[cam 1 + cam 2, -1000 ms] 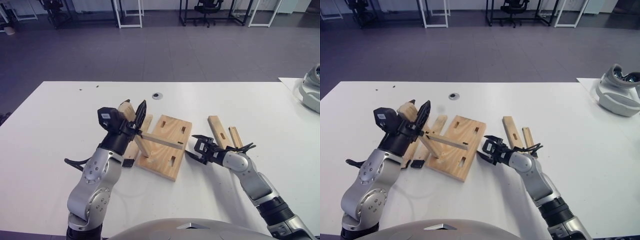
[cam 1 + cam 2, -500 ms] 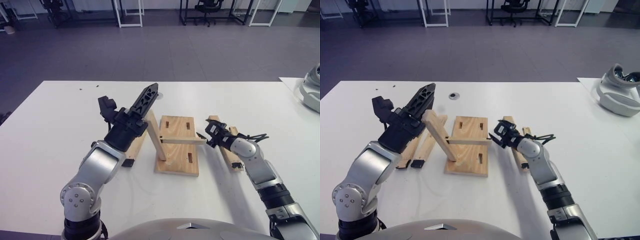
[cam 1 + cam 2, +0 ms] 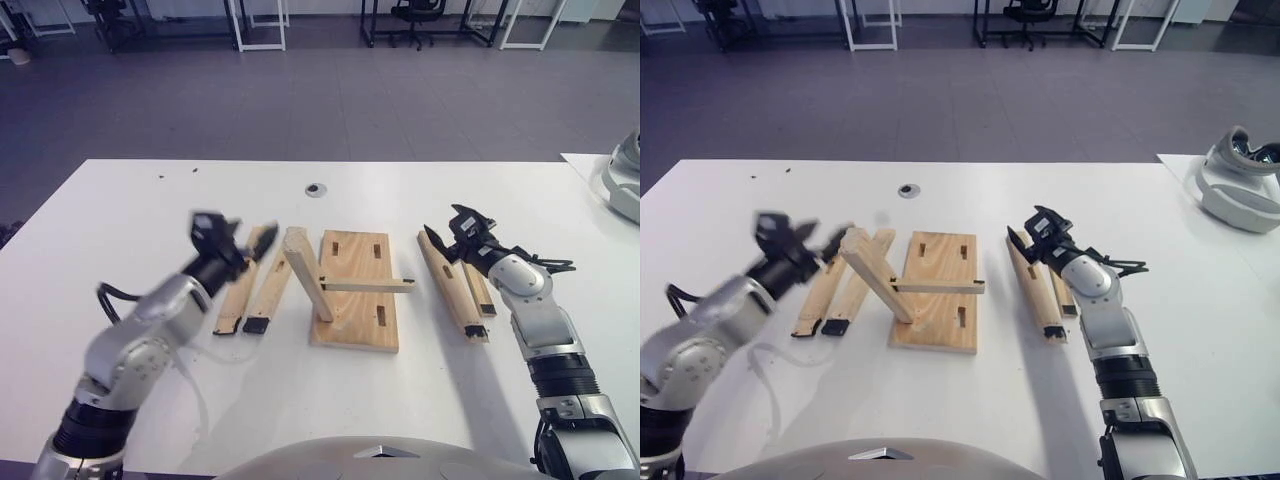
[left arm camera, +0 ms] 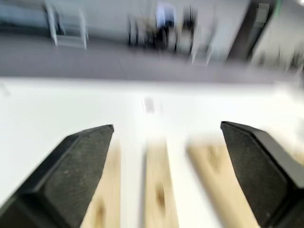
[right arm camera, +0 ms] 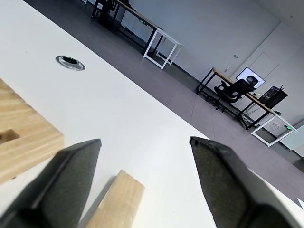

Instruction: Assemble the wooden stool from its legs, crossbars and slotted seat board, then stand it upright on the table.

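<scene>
The slotted seat board (image 3: 357, 300) lies flat mid-table. A wooden leg (image 3: 306, 272) leans up from it, joined to a crossbar (image 3: 370, 285) that lies across the board. Two more legs (image 3: 252, 285) rest side by side left of the board. A long leg (image 3: 450, 285) and a short crossbar (image 3: 478, 288) lie to its right. My left gripper (image 3: 245, 250) hovers open over the far ends of the left legs (image 4: 159, 194), empty. Open as well, my right gripper (image 3: 448, 228) sits above the far end of the right leg (image 5: 116, 204), with the board's corner (image 5: 23, 137) beside it.
A round cable hole (image 3: 316, 190) sits in the table behind the board. A white headset (image 3: 1240, 195) lies at the far right edge. The table's front strip and left side are bare white surface.
My left gripper let go of the leaning leg and drew back left over the spare legs. My right gripper left the crossbar's end and moved back and right over the right-hand pieces.
</scene>
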`<state>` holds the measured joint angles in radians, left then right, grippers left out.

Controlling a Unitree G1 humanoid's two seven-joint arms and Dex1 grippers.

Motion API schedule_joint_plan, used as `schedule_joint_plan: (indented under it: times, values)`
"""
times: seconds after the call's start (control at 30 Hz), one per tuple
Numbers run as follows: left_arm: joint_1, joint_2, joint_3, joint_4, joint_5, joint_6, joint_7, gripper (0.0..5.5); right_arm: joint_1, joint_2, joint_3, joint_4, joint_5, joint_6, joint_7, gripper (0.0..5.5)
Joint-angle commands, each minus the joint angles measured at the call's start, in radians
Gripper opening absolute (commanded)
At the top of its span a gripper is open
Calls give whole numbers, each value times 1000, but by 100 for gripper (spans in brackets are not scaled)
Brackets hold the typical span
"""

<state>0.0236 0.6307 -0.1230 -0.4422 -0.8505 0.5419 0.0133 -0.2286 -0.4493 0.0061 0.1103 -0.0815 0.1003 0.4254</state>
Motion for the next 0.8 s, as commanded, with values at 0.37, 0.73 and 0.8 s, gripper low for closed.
schedule_joint_plan:
  times: [0.37, 0.73, 0.8]
  values:
    - [35, -58, -91, 123, 339, 149, -107, 311, -23, 13, 48, 47, -6, 3, 3, 347]
    - [-135, -157, 51, 5, 353, -42, -282, 207, -210, 136, -127, -73, 475, 285, 141, 347]
    - [-218, -123, 57, 8, 389, -107, -367, 207, -332, 176, -191, -95, 697, 433, 174, 347]
